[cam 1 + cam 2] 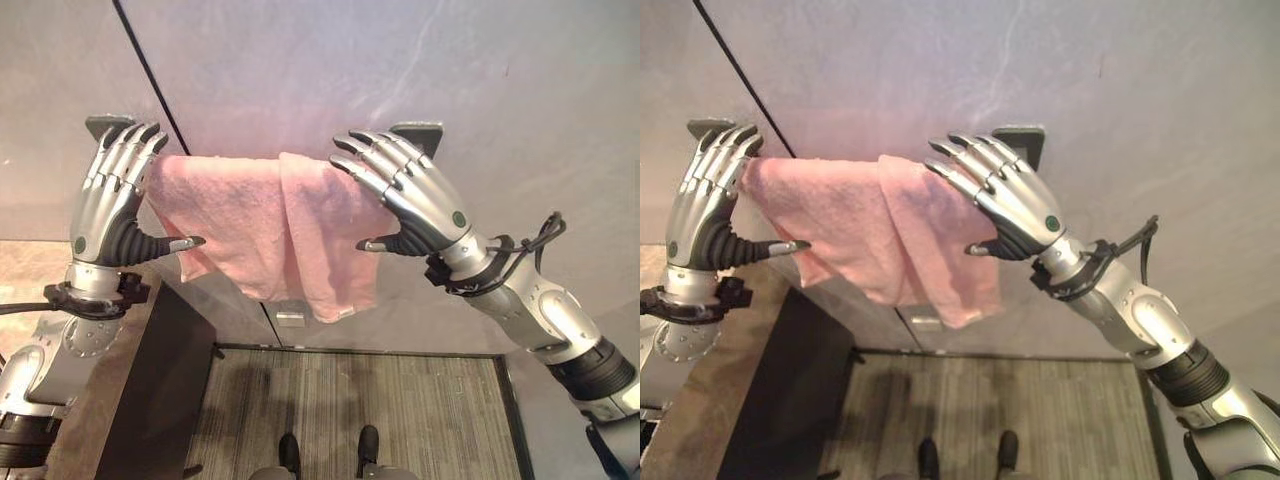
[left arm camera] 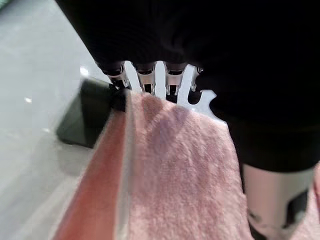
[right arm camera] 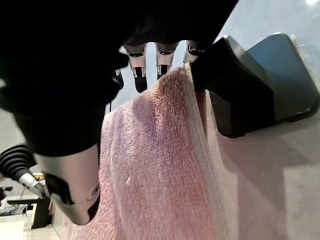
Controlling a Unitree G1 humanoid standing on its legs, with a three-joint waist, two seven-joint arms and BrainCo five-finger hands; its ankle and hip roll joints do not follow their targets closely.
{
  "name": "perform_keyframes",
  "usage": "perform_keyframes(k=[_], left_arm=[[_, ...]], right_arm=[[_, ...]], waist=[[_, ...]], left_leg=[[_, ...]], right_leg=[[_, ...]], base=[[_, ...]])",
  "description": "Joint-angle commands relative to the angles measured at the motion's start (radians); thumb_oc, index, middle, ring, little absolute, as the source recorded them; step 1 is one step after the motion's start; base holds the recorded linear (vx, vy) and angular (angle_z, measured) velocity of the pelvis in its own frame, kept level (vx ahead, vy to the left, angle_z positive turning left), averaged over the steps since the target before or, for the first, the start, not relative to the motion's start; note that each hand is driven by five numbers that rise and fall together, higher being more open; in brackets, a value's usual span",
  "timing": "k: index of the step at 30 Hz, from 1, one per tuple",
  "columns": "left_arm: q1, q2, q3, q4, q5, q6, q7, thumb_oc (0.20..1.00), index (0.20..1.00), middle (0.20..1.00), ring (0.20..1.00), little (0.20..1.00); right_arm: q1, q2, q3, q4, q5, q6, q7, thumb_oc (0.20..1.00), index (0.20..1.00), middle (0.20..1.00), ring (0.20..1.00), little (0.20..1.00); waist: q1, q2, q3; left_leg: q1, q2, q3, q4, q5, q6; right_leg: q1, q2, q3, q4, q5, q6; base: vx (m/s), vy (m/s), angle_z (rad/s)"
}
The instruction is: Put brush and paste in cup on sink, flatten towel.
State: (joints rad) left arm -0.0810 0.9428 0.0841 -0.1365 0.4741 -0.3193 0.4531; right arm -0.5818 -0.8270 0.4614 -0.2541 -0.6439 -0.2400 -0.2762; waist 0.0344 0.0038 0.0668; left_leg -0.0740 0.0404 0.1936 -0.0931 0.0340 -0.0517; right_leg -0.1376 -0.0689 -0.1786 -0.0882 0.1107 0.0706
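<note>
pink towel (image 1: 270, 225) hangs over a rail fixed to the grey wall (image 1: 400, 60), between two dark brackets, one at the rail's left end (image 1: 108, 124) and one at its right end (image 1: 418, 132). the cloth is draped unevenly: a wider fold covers the left part of the rail, and a second fold overlaps it near the middle and hangs lower, ending in a corner with a small tag.

left hand (image 1: 108, 205) is raised at the left end of the rail, fingers (image 1: 128, 150) straight and close together, their tips lying over the top edge of the towel just beside the left bracket, thumb stuck out to the side in front of the cloth. its wrist view shows the fingertips (image 2: 145, 82) resting on the towel's upper edge.

right hand (image 1: 1015, 205) is at the right end of the rail, fingers (image 1: 965, 160) straight and slightly spread, laid across the towel's right portion beside the right bracket, thumb pointing out under them. neither hand pinches the cloth.

below, a dark cabinet side (image 1: 165, 390) and striped floor (image 1: 400, 410) show.
</note>
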Motion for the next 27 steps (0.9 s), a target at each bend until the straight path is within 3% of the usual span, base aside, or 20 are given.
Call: perform_keyframes(k=[1, 8, 12, 17, 27], left_arm=[[-0.021, 0.080, -0.069, 0.065, 0.042, 0.006, -0.043, 1.000, 1.000, 1.000, 1.000, 1.000], [0.025, 0.303, -0.113, 0.082, 0.098, -0.010, -0.159, 1.000, 1.000, 1.000, 1.000, 1.000], [0.067, 0.367, -0.104, 0.068, 0.063, -0.025, -0.232, 1.000, 1.000, 1.000, 1.000, 1.000], [0.162, 0.372, -0.030, 0.060, 0.006, -0.015, -0.299, 1.000, 1.000, 1.000, 1.000, 1.000], [0.298, 0.279, 0.083, 0.114, 0.028, 0.034, -0.326, 1.000, 1.000, 1.000, 1.000, 1.000]], right_arm=[[-0.062, -0.029, 0.059, 0.017, -0.014, 0.009, 0.043, 1.000, 1.000, 1.000, 1.000, 1.000], [-0.166, -0.209, 0.175, 0.015, -0.012, -0.014, 0.141, 1.000, 1.000, 1.000, 1.000, 1.000], [-0.255, -0.287, 0.273, 0.018, 0.019, -0.032, 0.202, 1.000, 1.000, 1.000, 1.000, 1.000], [-0.276, -0.335, 0.306, 0.030, 0.059, -0.026, 0.270, 1.000, 1.000, 1.000, 1.000, 1.000], [-0.044, -0.359, 0.128, 0.100, 0.060, -0.006, 0.294, 1.000, 1.000, 1.000, 1.000, 1.000]], waist=[[-0.013, -0.030, -0.017], [-0.023, -0.033, -0.024], [-0.025, -0.035, -0.036], [-0.020, -0.039, -0.058], [-0.016, -0.041, -0.079]], left_leg=[[-0.039, 0.033, 0.036, 0.006, 0.054, -0.061], [-0.018, 0.035, 0.047, 0.006, 0.043, -0.058], [0.016, 0.032, 0.054, 0.006, 0.030, -0.055], [0.066, 0.027, 0.061, 0.006, 0.015, -0.049], [0.138, 0.024, 0.071, 0.006, -0.005, -0.045]], right_leg=[[0.016, -0.097, 0.024, 0.001, 0.046, 0.117], [0.026, -0.094, 0.029, 0.001, 0.043, 0.121], [0.057, -0.090, 0.033, 0.001, 0.033, 0.119], [0.107, -0.085, 0.033, 0.001, 0.015, 0.114], [0.180, -0.079, 0.022, 0.001, -0.013, 0.111]], base=[[0.01, -0.006, -0.16], [0.01, -0.001, -0.02], [0.05, -0.002, -0.03], [0.07, -0.002, -0.10], [0.03, 0.002, -0.02]])
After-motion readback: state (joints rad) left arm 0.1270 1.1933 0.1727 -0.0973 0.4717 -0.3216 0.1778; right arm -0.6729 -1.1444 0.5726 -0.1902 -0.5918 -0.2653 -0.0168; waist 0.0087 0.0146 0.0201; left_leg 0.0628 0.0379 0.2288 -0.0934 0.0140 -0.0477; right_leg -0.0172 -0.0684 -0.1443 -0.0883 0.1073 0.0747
